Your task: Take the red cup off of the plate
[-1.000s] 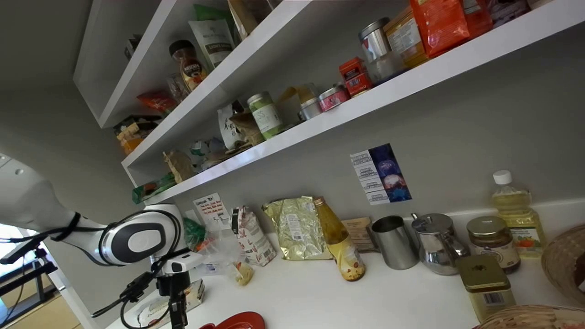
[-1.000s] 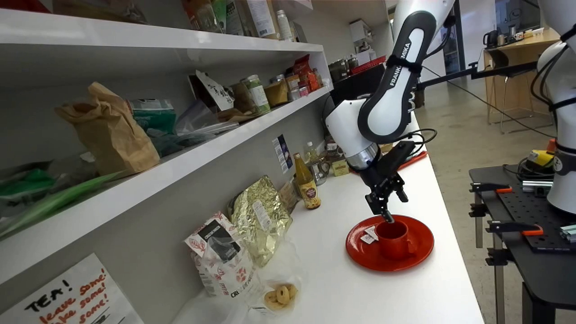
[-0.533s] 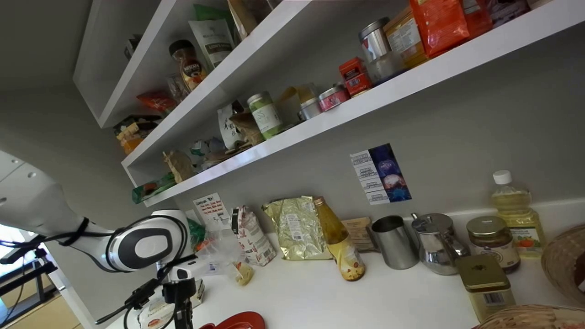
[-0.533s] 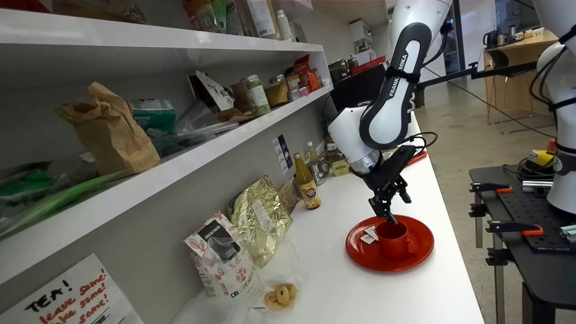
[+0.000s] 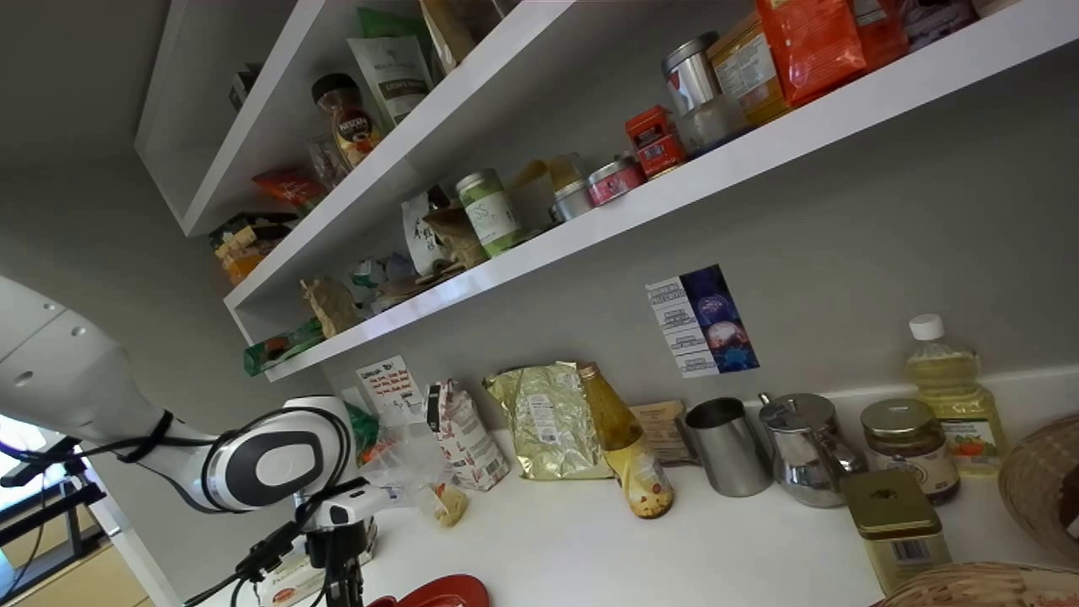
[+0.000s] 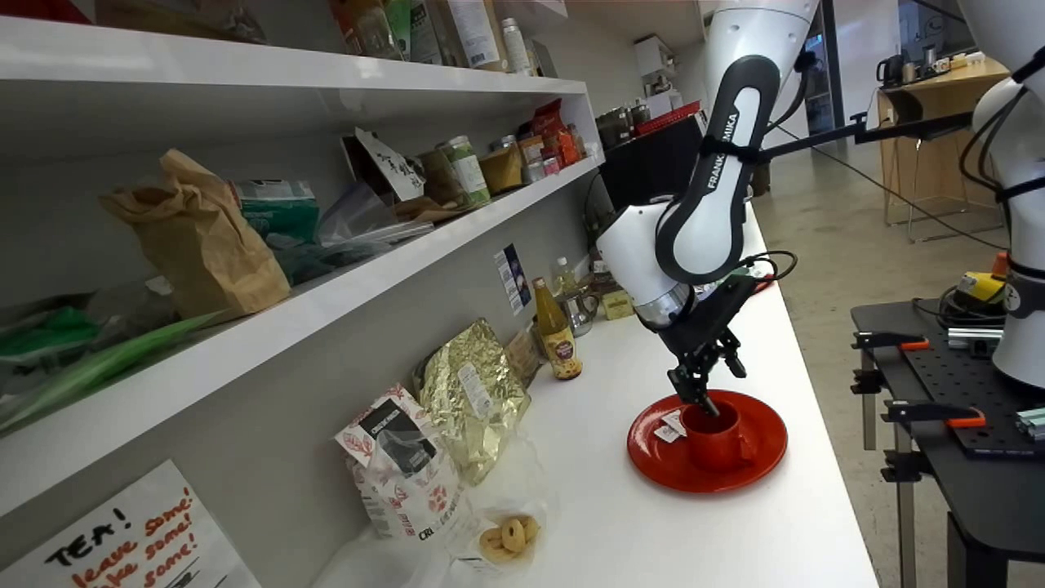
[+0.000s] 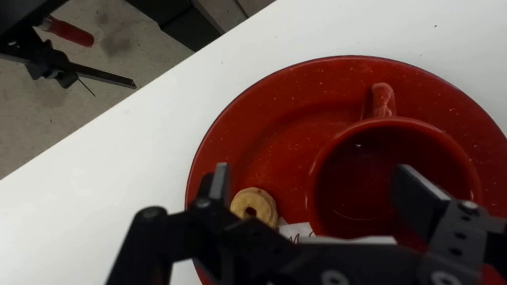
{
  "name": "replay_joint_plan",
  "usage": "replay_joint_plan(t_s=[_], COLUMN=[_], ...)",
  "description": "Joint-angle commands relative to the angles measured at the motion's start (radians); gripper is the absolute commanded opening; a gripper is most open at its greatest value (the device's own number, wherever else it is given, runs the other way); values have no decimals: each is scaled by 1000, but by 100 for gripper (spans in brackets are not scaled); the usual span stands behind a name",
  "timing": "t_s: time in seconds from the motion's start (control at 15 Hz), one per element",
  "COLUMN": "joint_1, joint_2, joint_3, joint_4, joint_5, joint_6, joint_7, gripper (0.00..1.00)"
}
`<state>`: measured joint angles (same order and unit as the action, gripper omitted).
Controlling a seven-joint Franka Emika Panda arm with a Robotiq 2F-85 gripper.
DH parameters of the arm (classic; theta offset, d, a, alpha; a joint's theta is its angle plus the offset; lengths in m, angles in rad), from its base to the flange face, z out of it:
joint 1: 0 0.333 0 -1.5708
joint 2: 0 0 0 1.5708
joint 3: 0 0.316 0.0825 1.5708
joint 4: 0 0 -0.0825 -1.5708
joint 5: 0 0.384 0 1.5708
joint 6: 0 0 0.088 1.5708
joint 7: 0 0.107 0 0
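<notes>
My fingers (image 7: pixel 416 198) wide apart, empty, one at the mouth of the glossy cup (image 7: pixel 360 178), round speckled plate (image 7: pixel 261 122) beneath cup and fingers

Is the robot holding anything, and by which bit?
Nothing is held: the gripper is open, one finger at the mouth of the red cup, the other outside it.
</notes>
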<state>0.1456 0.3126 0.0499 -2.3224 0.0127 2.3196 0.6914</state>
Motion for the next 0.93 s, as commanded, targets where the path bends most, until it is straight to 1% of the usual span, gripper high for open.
replay_joint_plan(t_s=[0.0,0.07,0.13,0.2,0.33,0.4,0.47,0.53,0.73,0.8,0.87], joint_1=[34,38,43,47,52,54,55,55,54,53,53], joint_2=[34,38,39,40,43,44,44,43,41,39,38], joint_3=[-15,-15,-16,-16,-16,-15,-15,-16,-17,-18,-19], joint_4=[17,18,15,11,9,8,7,7,7,6,7], joint_5=[-20,-19,-23,-27,-28,-27,-26,-26,-25,-25,-26], joint_6=[19,19,22,28,34,34,35,35,35,35,36], joint_7=[33,33,31,29,25,23,21,19,14,14,14], gripper=[100,100,89,74,60,51,44,35,12,5,1])
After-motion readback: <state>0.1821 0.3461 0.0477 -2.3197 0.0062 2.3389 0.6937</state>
